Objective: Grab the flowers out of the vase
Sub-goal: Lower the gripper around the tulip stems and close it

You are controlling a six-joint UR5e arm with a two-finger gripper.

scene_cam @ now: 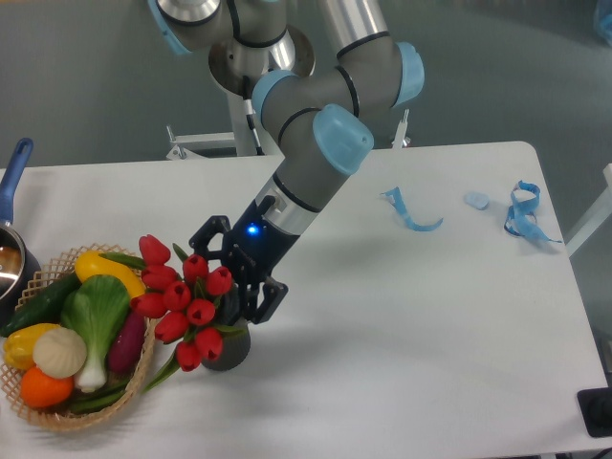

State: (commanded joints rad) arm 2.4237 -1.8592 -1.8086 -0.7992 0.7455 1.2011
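no legible text, small label on robot base (251, 105) too blurred to read

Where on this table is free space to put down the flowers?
Free: the wide white patch between the vase and the blue strips, and the front right of the table. Crowded: the left, where the flowers, basket and gripper meet.
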